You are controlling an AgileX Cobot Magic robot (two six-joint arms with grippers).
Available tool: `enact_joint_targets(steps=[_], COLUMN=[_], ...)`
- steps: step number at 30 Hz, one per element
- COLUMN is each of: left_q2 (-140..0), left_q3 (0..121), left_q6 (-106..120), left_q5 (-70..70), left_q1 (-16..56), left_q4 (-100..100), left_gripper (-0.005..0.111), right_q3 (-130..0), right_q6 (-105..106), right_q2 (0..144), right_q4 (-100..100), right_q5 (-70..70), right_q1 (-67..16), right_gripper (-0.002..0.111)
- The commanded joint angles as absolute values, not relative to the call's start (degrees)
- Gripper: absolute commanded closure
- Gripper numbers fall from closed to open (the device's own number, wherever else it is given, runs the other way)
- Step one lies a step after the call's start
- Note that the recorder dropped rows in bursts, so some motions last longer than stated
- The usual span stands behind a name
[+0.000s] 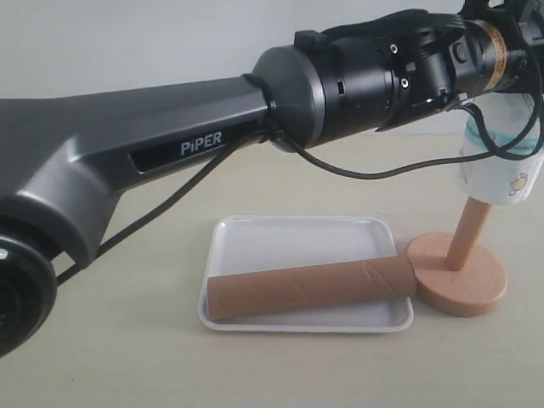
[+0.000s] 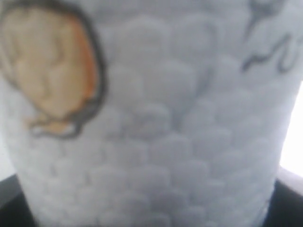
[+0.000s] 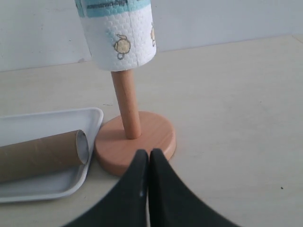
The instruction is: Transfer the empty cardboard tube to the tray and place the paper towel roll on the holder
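The left arm [image 1: 170, 136] stretches across, hiding much of the table [image 1: 127, 357]; its wrist view is all blurred roll. The tray [image 1: 289, 234] carries the empty cardboard tube [image 1: 310, 287], one end overhanging the rim beside the holder [image 1: 463, 272]. The paper towel roll [image 1: 501, 170] hangs partway down the post, clamped by the barely visible left fingers [image 2: 291, 198]. The right fingers [image 3: 137, 189] are pressed together, empty.

a pale beige table [image 1: 255, 365] with a smooth matte top fills the lower scene. behind the table's far edge rises a plain off-white wall [image 1: 127, 42]. soft, even light falls on the table, leaving only faint shadows. a few tiny dark specks dot its surface.
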State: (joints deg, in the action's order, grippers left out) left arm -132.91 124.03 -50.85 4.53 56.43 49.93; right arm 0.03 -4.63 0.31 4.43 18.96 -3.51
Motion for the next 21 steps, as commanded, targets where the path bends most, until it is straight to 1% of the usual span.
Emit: enact_joint_targets(steps=[1, 7, 15, 21], left_q2=[-132.3, -132.3, -132.3, -132.3], left_q3=[122.6, 118.3, 114.3, 111.2], left_q6=[-51.2, -51.2, -51.5, -50.7], left_q5=[3.5, -4.1, -7.4, -13.5], left_q1=[56.5, 56.4, 55.1, 53.6], left_q4=[49.9, 49.9, 49.9, 46.0], left_gripper=[0.103, 0.103, 0.103, 0.103], right_q3=[0.0, 0.0, 0.0, 0.0], right_q6=[-4.5, -4.4, -4.4, -4.4], right_q2=[0.0, 0.0, 0.0, 0.0], right_q4=[4.4, 4.4, 4.4, 4.4], right_q5=[18.5, 18.5, 18.5, 18.5], right_q1=[-3.4, -3.4, -3.4, -3.4], right_gripper=[0.108, 0.108, 0.108, 0.108])
